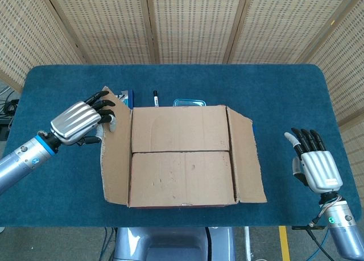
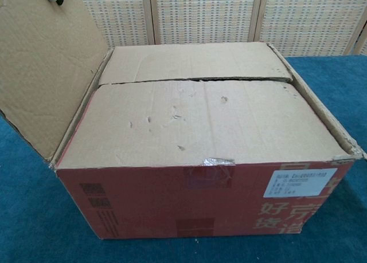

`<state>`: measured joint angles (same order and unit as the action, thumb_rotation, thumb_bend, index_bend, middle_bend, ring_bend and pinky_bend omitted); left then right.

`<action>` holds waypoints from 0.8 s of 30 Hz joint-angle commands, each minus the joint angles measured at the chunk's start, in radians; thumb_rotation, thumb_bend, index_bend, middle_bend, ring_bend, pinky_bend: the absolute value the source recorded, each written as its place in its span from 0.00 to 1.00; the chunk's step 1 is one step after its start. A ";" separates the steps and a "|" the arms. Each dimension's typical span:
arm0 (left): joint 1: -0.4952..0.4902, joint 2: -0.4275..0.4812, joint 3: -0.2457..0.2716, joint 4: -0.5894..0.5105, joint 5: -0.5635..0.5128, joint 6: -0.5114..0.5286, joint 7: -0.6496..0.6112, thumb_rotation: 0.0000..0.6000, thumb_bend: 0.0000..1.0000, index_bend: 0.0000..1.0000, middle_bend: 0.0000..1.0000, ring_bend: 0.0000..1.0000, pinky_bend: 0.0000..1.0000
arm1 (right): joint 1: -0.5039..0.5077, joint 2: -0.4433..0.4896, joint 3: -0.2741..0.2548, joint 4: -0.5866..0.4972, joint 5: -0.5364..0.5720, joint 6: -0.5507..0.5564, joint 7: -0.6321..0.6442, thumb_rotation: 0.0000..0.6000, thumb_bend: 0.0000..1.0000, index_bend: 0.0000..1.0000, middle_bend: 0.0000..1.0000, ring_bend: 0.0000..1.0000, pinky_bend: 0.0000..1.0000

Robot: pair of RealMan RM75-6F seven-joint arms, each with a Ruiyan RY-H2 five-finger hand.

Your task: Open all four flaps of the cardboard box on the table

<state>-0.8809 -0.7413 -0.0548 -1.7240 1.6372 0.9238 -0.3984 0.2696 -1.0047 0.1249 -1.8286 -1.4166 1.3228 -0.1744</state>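
The cardboard box [image 1: 182, 158] sits mid-bench on the blue bench [image 1: 284, 90], its red front wall nearest the chest camera. Two inner flaps [image 2: 195, 114] lie flat and meet along a seam, and the right flap [image 1: 245, 156] is folded open, outward to the right. The left flap [image 1: 115, 158] is swung outward past upright, and the left hand [image 1: 79, 121] grips its far corner with fingers curled over the edge. The right hand [image 1: 315, 164] hovers well apart to the right, fingers spread and holding nothing. The step looks like finishing the first flap; next probably calls for opening the inner flaps. Behind the box lie a marker [image 1: 154, 96] and a teal tray [image 1: 189, 102]; woven panels [image 1: 187, 22] close the room
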 commanded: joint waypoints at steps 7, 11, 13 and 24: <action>0.060 0.022 -0.004 0.018 -0.027 0.038 -0.011 0.43 1.00 0.51 0.43 0.18 0.00 | 0.004 0.002 0.001 -0.009 0.001 -0.004 -0.009 1.00 0.78 0.10 0.07 0.00 0.00; 0.080 0.015 -0.016 0.022 -0.046 0.056 -0.003 0.43 0.89 0.51 0.43 0.18 0.00 | 0.002 0.005 0.002 -0.013 0.003 0.000 -0.012 1.00 0.78 0.10 0.07 0.00 0.00; 0.092 -0.003 -0.024 0.022 -0.062 0.068 0.028 0.42 0.76 0.46 0.41 0.17 0.00 | 0.001 0.006 0.002 -0.015 0.004 0.001 -0.011 1.00 0.78 0.10 0.07 0.00 0.00; 0.086 -0.134 -0.069 -0.046 -0.204 0.028 0.316 0.39 0.25 0.02 0.00 0.00 0.00 | -0.004 0.004 -0.002 -0.011 0.003 0.007 -0.007 1.00 0.78 0.10 0.07 0.00 0.00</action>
<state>-0.7881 -0.8361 -0.1052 -1.7444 1.4753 0.9653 -0.1427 0.2660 -1.0006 0.1230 -1.8398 -1.4138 1.3297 -0.1818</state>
